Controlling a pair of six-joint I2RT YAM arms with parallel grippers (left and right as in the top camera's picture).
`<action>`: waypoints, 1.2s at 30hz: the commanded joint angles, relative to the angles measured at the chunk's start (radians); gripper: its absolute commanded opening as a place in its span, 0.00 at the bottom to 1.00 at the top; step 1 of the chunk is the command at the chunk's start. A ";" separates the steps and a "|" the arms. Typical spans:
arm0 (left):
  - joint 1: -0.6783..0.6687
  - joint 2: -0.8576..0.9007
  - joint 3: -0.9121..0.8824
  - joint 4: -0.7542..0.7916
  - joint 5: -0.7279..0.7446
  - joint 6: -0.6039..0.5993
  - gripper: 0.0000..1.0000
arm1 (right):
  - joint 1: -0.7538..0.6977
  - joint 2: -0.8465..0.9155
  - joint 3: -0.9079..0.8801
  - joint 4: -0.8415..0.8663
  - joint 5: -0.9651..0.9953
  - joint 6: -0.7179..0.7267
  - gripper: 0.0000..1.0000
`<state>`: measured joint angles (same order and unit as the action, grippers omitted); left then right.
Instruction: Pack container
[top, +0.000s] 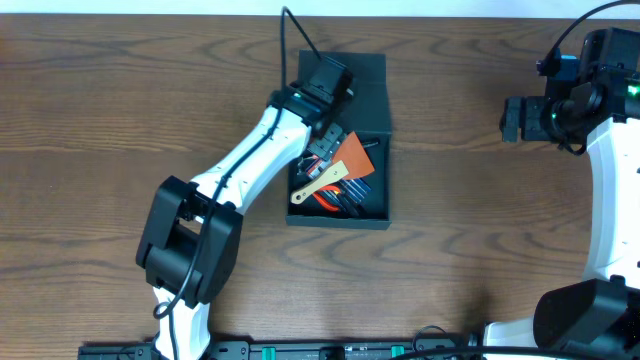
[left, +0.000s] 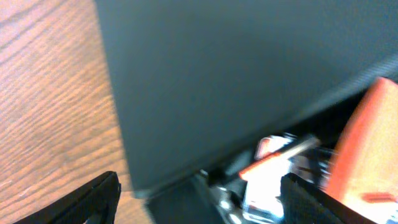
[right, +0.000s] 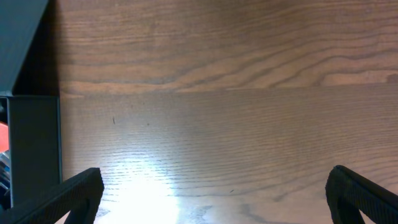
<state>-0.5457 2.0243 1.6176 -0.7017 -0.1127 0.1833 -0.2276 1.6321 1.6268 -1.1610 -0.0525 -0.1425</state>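
— Wooden table (top: 100, 120), dark container (top: 340, 224) near its middle, lid (top: 368, 85) thrown back. Which arm is closer?

— Left, plainly. The left gripper (left: 199, 190) hangs over the hinge line, jaws spread, gripping nothing. The flap lies just beyond it, and the filled compartment is on the near side.

— Long axis?

— It runs away from the robot, flap at the far end. The right gripper (top: 515, 118) sits well apart to the side, also spread and empty.
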 joint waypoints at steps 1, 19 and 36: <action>0.014 0.003 0.005 0.008 -0.011 0.014 0.81 | -0.008 0.005 0.000 -0.002 0.002 -0.008 0.99; -0.042 0.052 0.005 0.004 0.006 0.054 0.81 | -0.008 0.005 0.000 -0.002 -0.005 0.000 0.99; -0.134 0.051 0.005 -0.010 -0.062 0.051 0.81 | -0.008 0.005 0.000 -0.001 -0.005 -0.001 0.99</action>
<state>-0.6846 2.0693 1.6176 -0.6998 -0.1410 0.2329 -0.2276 1.6321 1.6268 -1.1610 -0.0528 -0.1421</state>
